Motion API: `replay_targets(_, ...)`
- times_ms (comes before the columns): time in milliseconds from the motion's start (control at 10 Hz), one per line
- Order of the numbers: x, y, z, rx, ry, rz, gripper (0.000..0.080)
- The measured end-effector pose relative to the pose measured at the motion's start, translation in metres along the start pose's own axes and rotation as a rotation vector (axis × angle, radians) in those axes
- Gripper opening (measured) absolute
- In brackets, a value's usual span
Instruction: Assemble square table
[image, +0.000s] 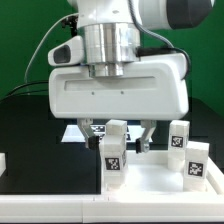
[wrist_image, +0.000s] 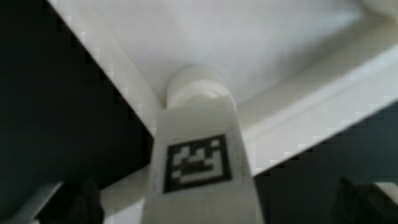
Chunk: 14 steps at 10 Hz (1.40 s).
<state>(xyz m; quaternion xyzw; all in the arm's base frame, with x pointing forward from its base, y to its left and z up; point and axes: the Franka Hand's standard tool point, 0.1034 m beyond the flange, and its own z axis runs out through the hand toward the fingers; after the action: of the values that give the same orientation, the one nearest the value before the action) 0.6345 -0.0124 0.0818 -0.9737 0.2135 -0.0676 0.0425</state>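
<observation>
Jaws open around the upright leg (image: 115, 155), not touching; your wrist view shows its rounded bottom and tag; matte white plastic.

The white Franka arm (image: 115, 45) points straight down, its white two-finger gripper (image: 117, 131) spread wide, clasping nothing.
</observation>
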Motion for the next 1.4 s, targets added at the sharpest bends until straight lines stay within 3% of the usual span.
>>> replay_targets(300,0.0023,-0.0048,0.0018,0.002,0.012,0.003,0.0649)
replay_targets(500,0.0025,-0.0042,0.0019,0.002,0.012,0.028,0.0414)
replay_targets(600,0.0024,-0.0041,0.0021,0.003,0.011,0.114,0.0414)
replay_targets(700,0.0018,-0.0046,0.0023,0.001,0.011,0.225,0.0286)
replay_targets(1100,-0.0050,-0.0074,0.0044,-0.001,0.006,0.852,0.0286)
replay_targets(1300,-0.0047,-0.0048,0.0050,0.052,-0.038,1.148,0.0286)
replay_targets(1400,-0.0052,-0.0055,0.0050,0.056,-0.052,1.221,0.0286)
